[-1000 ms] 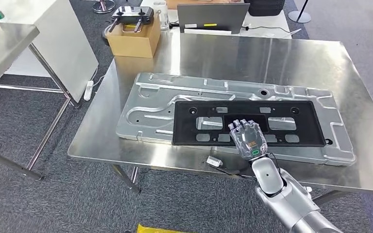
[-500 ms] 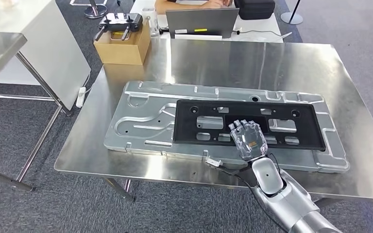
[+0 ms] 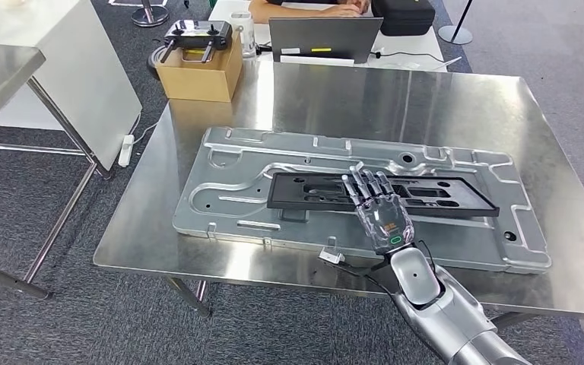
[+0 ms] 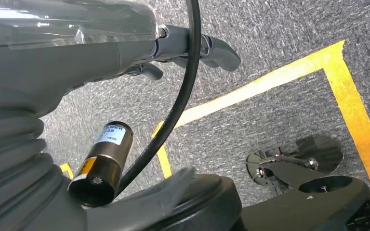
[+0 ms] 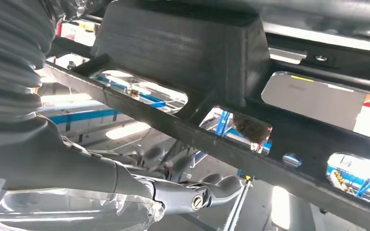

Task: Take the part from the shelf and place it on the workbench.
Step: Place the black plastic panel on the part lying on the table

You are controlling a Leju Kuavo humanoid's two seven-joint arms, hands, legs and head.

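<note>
- Tilted over a large embossed silver sheet-metal panel [image 3: 228,190], a long black rectangular plastic frame with cut-out windows [image 3: 312,190] sits near the middle of a shiny stainless-steel workbench [image 3: 426,99].
- From the head view, the robot's right hand [image 3: 379,211] reaches in from the lower right on a silver arm [image 3: 441,304]; its fingers [image 3: 361,186] are stretched straight and spread over the near edge of the black frame, at about the frame's middle.
- Nothing is clasped in the right hand; whether the fingertips touch the frame cannot be told.
- From the right wrist view, the black frame [image 5: 212,72] is seen close up, with bright windows showing through its openings, and the hand's dark fingers [image 5: 207,190] are extended beside it, not wrapped around it.
- From the left wrist view, the left hand [image 4: 183,45] hangs over grey carpet [image 4: 279,38] marked with yellow floor tape [image 4: 270,82]; its dark fingers hold nothing, and how far they are curled cannot be told.
- At the far left corner of the workbench stands a brown cardboard box [image 3: 198,72] with a black handheld controller [image 3: 196,34] on top.
- Beyond the far edge, a grey open laptop [image 3: 323,38] faces away, with a person's forearms [image 3: 304,9] resting behind it.
- By the near edge of the workbench hangs a small silver connector on a black cable [image 3: 333,256] from the robot's right arm.
</note>
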